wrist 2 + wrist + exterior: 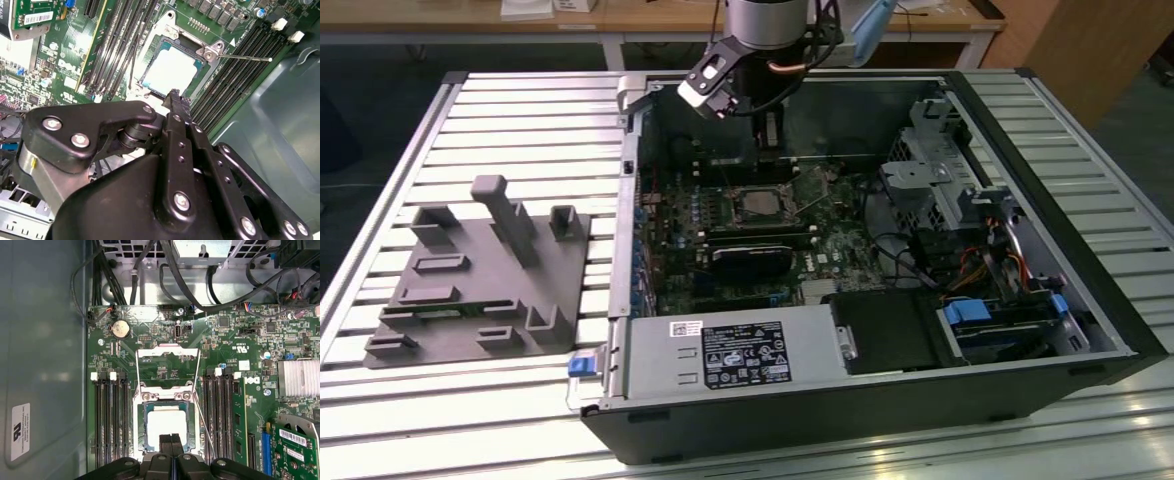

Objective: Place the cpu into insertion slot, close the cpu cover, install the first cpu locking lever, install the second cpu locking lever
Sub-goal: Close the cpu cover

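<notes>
While gripper [170, 438] hangs over cpu [167, 421], memory slots [111, 425] flank insertion slot [145, 425].

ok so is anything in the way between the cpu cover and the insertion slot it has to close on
Only the gripper itself: its tips hang over the cpu, which lies in the insertion slot. The cpu cover stands open; nothing else lies across the slot.

Exterior view: high, far; both wrist views close, sharing the cpu [167, 422] [170, 70].
</notes>
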Tool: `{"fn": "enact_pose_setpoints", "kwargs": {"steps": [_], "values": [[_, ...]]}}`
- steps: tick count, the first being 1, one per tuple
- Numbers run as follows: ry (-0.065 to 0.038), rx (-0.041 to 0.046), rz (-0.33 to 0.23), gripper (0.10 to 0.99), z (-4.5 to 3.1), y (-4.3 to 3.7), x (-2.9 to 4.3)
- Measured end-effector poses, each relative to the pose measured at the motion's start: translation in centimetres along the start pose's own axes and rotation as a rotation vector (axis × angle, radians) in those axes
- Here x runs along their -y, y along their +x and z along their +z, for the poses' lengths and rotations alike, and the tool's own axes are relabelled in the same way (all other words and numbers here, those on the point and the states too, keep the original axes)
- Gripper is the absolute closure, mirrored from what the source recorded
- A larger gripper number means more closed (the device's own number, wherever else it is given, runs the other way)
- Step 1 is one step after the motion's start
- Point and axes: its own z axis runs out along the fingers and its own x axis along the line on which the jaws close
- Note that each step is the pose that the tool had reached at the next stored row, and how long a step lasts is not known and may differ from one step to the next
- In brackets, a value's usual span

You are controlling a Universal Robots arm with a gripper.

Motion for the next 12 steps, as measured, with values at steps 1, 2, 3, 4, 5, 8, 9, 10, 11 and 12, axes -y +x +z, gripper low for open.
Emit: {"fn": "enact_pose_setpoints", "kwargs": {"steps": [1,2,3,4,5,8,9,10,11,12], "values": [[0.000,0.0000,0.000,0.980,0.00,0.00,0.00],[0.000,0.0002,0.000,0.980,-0.01,0.00,0.00],[0.000,0.0002,0.000,0.980,-0.01,0.00,-0.02],[0.000,0.0003,0.000,0.980,-0.01,0.00,-0.08],[0.000,0.0003,0.000,0.980,-0.01,0.00,-0.17],[0.000,0.0003,0.000,0.980,0.03,0.02,-0.54],[0.000,0.0002,0.000,0.980,0.04,0.03,-0.71],[0.000,0.0002,0.000,0.980,0.05,0.03,-0.89],[0.000,0.0002,0.000,0.980,0.06,0.04,-1.04],[0.000,0.0001,0.000,0.980,0.08,0.04,-1.19]]}}
